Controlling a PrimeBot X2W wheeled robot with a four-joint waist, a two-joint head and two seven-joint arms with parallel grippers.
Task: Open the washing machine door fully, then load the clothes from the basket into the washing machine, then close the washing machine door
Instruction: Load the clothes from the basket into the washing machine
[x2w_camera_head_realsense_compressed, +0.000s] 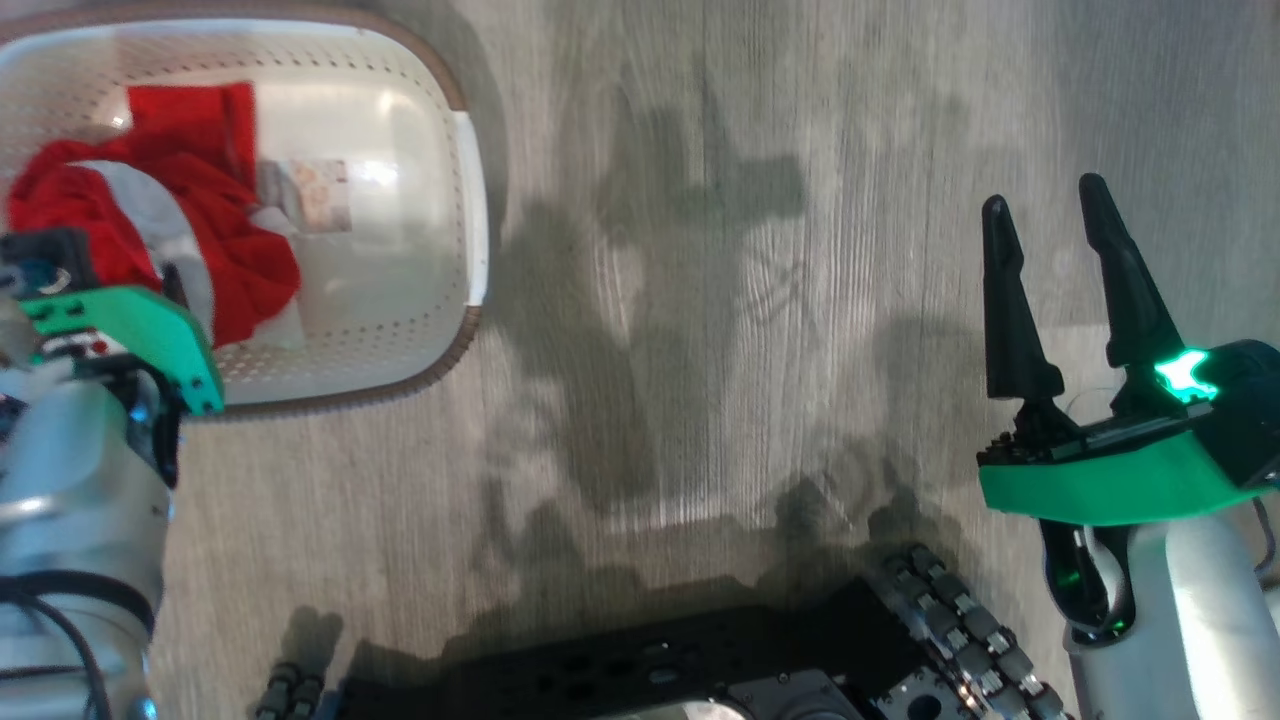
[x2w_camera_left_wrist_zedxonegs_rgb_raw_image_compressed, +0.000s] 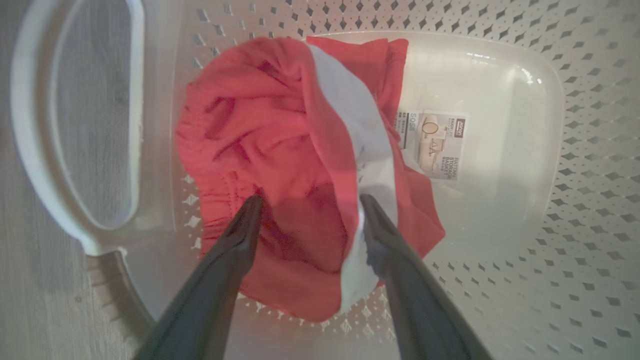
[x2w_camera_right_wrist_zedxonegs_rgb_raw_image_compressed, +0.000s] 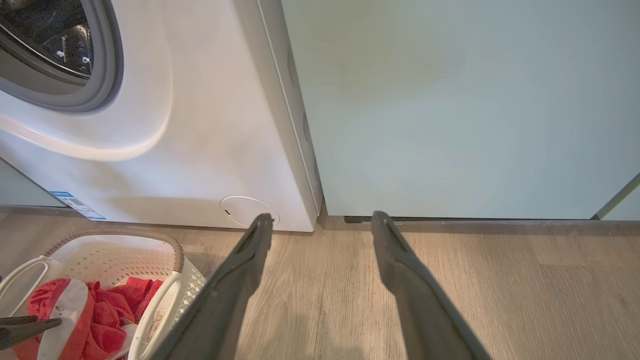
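Red clothes (x2w_camera_left_wrist_zedxonegs_rgb_raw_image_compressed: 260, 140) lie at the basket's (x2w_camera_left_wrist_zedxonegs_rgb_raw_image_compressed: 550, 250) handle end, under the open, empty left tool (x2w_camera_left_wrist_zedxonegs_rgb_raw_image_compressed: 310, 200). The right tool (x2w_camera_head_realsense_compressed: 1045, 200) gapes empty, farther off.

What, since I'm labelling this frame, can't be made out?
- Right wrist view: the top-left edge cuts the washing machine across its drum opening; the rest is lost.
- Left wrist view: the top red garment of the clothes covers whatever lies beneath; count unknown.
- Same view: the label in the basket is too small to read.
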